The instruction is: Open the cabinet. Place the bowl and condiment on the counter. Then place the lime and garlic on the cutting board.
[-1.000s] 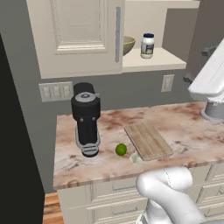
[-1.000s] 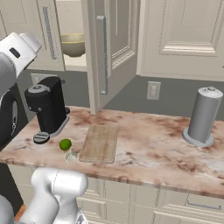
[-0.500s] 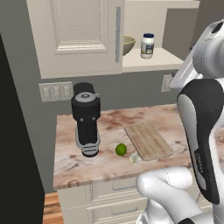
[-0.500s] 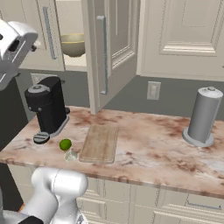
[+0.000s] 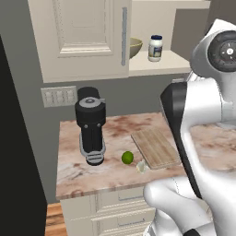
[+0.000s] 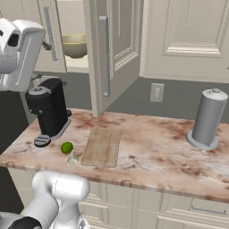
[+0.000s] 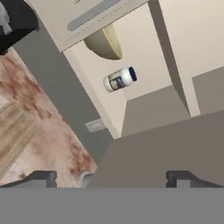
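Swinging across the right half of the left base view, our arm is now covering counter that was showing a second ago, while nothing on the counter (image 5: pixel 115 129) is shifting. We are holding the gripper (image 7: pixel 111 177) spread wide and empty, aimed at the open cabinet (image 5: pixel 83 41), so we judge unloading is next. On its shelf, upper centre, the bowl (image 5: pixel 135 47) and condiment (image 5: pixel 155 48) are sitting. Lime (image 5: pixel 127 157) and garlic (image 5: pixel 142 167) are lying just left of the cutting board (image 5: pixel 154 147).
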You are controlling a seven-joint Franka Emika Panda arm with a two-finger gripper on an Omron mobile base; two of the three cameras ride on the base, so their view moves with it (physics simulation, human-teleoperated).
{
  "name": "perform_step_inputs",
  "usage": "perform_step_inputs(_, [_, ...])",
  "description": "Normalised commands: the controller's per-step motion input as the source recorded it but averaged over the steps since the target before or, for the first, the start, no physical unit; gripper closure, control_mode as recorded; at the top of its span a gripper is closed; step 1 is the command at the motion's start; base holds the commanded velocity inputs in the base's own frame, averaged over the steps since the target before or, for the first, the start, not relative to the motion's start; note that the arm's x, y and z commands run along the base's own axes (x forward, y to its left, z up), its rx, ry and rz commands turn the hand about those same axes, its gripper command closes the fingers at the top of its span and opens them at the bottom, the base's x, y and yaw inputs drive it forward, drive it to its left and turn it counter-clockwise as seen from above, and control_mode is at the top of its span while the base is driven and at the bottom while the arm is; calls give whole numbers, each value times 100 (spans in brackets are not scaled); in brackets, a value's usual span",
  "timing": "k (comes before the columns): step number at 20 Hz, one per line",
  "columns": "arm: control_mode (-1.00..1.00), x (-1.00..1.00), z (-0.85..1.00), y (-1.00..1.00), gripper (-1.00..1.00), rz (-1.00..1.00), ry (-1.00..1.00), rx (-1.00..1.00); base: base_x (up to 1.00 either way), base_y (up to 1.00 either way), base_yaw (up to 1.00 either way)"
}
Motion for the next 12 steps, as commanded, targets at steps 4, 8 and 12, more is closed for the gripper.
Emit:
perform_step_inputs(4, [-100, 31, -10, -44, -100, -24, 7, -16, 0, 0, 0])
perform_step_inputs(8, [-100, 33, -3, -53, -100, -20, 10, -11, 0, 0, 0])
perform_step_inputs(12, [-100, 18, 0, -71, -100, -12, 9, -3, 0, 0, 0])
